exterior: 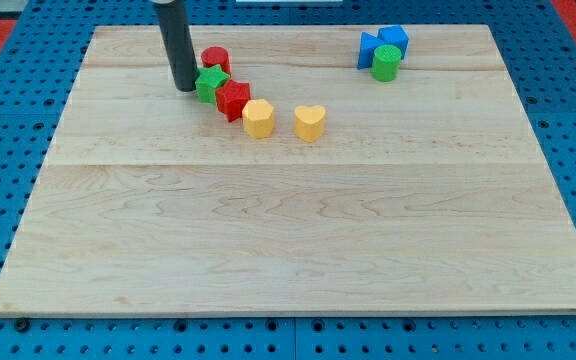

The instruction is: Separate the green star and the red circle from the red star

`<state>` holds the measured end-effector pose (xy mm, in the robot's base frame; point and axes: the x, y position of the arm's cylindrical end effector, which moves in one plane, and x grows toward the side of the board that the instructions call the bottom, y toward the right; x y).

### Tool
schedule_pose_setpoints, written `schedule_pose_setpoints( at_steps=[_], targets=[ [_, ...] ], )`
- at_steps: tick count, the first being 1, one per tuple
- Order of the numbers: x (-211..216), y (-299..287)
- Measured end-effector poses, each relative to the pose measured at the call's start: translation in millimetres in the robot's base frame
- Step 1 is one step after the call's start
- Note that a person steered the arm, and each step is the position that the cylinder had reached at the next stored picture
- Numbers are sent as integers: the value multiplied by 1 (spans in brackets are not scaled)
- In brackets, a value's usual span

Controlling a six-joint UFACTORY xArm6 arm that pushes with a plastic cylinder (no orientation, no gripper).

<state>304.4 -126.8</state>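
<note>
The green star (210, 84) lies near the view's top left, touching the red star (233, 100) at its lower right. The red circle (215, 59) stands just above the green star, touching or nearly touching it. My tip (184, 87) rests on the board right at the green star's left side, touching or almost touching it. The rod rises from there out of the view's top.
A yellow hexagon (258, 118) sits against the red star's lower right. A yellow heart (309, 122) lies to its right. At the top right, a blue triangle (369, 49), a blue cube (393, 39) and a green cylinder (386, 63) cluster on the wooden board (298, 230).
</note>
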Motion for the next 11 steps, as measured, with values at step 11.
schedule_pose_setpoints(
  at_steps=[11],
  targets=[
    [-26,70]
  ],
)
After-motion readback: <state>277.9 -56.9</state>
